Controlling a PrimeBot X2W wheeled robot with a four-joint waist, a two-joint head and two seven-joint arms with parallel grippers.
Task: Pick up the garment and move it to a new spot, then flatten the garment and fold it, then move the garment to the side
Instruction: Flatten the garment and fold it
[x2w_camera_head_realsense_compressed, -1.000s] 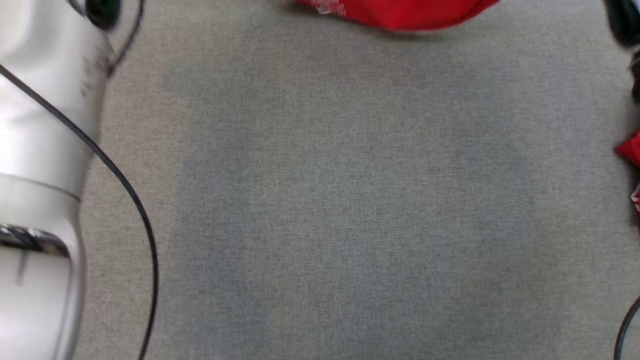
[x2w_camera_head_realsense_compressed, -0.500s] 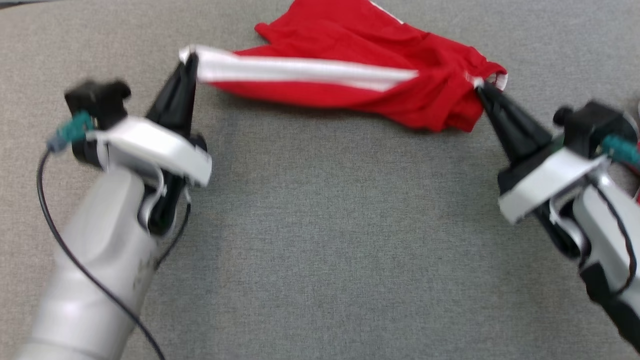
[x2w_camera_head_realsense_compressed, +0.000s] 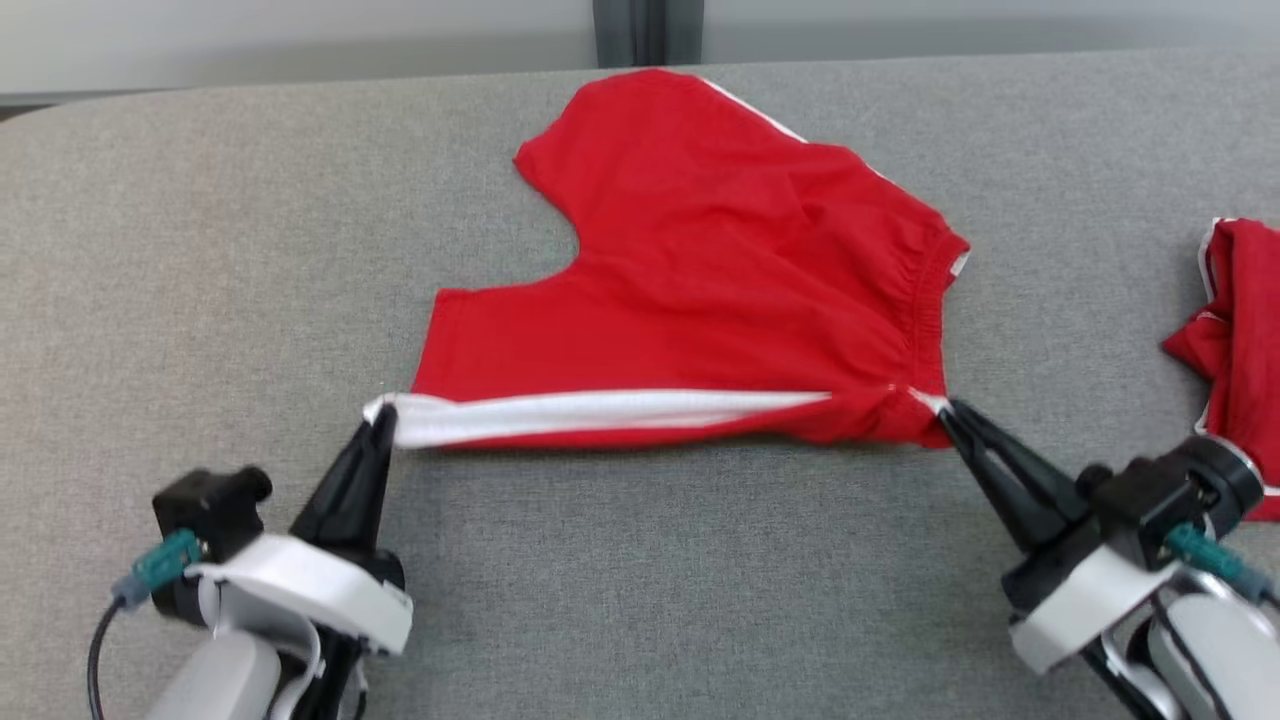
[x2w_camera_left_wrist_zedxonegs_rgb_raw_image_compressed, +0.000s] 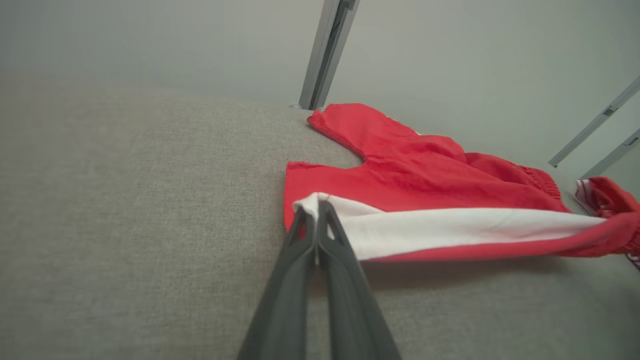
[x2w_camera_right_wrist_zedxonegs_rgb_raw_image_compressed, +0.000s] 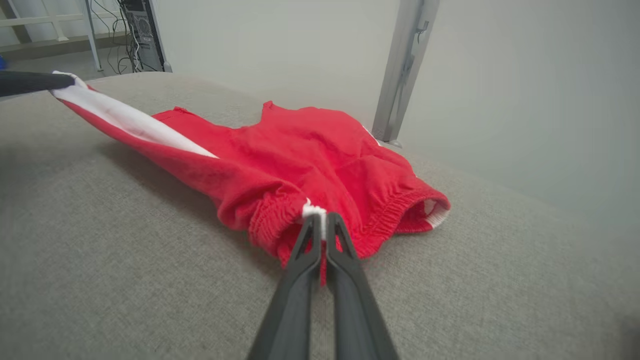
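The garment (x2w_camera_head_realsense_compressed: 720, 270) is a pair of red shorts with a white side stripe, spread on the grey cloth table (x2w_camera_head_realsense_compressed: 640, 580). My left gripper (x2w_camera_head_realsense_compressed: 383, 418) is shut on the leg-hem corner at the white stripe (x2w_camera_left_wrist_zedxonegs_rgb_raw_image_compressed: 316, 206). My right gripper (x2w_camera_head_realsense_compressed: 948, 410) is shut on the elastic waistband corner (x2w_camera_right_wrist_zedxonegs_rgb_raw_image_compressed: 320, 216). The near edge of the garment (x2w_camera_left_wrist_zedxonegs_rgb_raw_image_compressed: 450, 235) hangs taut between the two grippers, slightly off the table, while the rest lies flat behind it. In the right wrist view the left gripper's fingertips (x2w_camera_right_wrist_zedxonegs_rgb_raw_image_compressed: 45, 80) hold the stripe's far end.
A second red garment with white trim (x2w_camera_head_realsense_compressed: 1235, 330) lies at the table's right edge. A grey metal post (x2w_camera_head_realsense_compressed: 648, 30) stands behind the table's far edge, in front of a pale wall. Bare grey cloth stretches in front of and left of the shorts.
The head camera has tilted up, so the whole picture shifted. The garment now lies spread flat behind its held edge, where half a second ago it was bunched and lifted.
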